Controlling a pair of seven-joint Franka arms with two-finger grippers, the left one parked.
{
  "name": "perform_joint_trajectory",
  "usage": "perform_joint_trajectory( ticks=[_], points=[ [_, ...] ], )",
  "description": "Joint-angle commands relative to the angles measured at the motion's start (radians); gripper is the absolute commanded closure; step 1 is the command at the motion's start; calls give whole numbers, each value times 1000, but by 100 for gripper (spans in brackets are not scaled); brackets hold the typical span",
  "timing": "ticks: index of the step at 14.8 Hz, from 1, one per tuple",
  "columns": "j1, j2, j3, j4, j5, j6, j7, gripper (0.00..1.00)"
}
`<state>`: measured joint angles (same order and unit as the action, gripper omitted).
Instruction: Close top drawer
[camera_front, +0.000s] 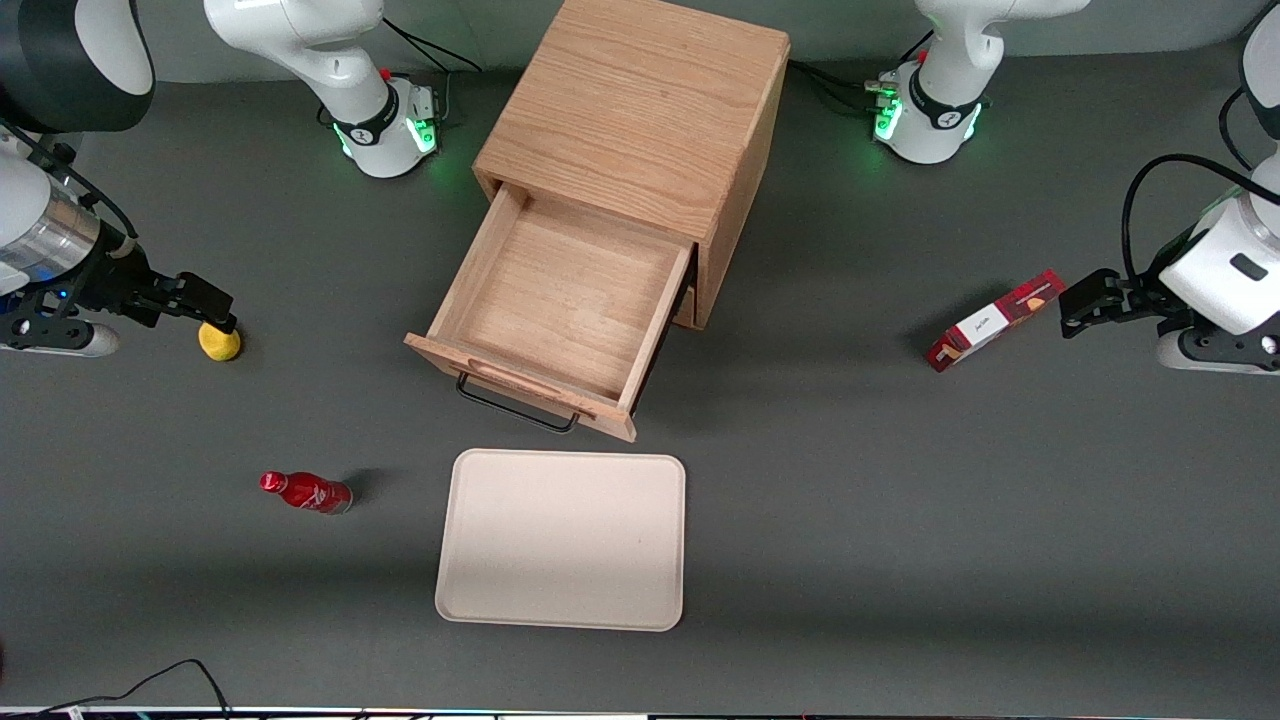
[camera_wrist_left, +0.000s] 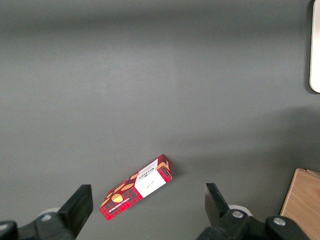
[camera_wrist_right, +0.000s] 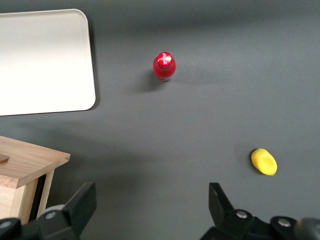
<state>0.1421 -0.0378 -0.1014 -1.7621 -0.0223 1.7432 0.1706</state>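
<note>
Top drawer (camera_front: 560, 305): pulled well out of the wooden cabinet (camera_front: 640, 110), its inside bare, its front (camera_front: 520, 388) turned toward the front camera; well apart from the gripper, toward the parked arm's end of the table from it
Drawer handle (camera_front: 515, 408): a black wire loop hung under the front, untouched; in the right wrist view only a corner of the drawer front (camera_wrist_right: 30, 162) is seen
Gripper (camera_front: 200, 300): held over the table at the working arm's end, fingers spread apart with nothing between them, high above a small yellow object (camera_front: 219, 342)
Step in hand: judged to be the approach, with no contact made yet and the closing not begun
Next move: a sideways travel to the drawer front is called for, then a push square to the front so the drawer is slid into the cabinet without being skewed
Nearby things: a red bottle (camera_front: 305, 492) lying nearer the front camera than the gripper; a beige tray (camera_front: 562, 540) in front of the drawer
</note>
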Motion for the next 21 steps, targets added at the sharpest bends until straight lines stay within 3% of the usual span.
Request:
perform_joint_trajectory(
  ticks=[1,13,16,21],
  points=[
    [-4,13,-3,26,16,-14,-8,0],
    [7,12,-49,110,36,-17,-22,0],
    [13,28,-75,143,33,-17,-214,0],
    [25,94,-63,231,19,-80,-259,0]
  ],
)
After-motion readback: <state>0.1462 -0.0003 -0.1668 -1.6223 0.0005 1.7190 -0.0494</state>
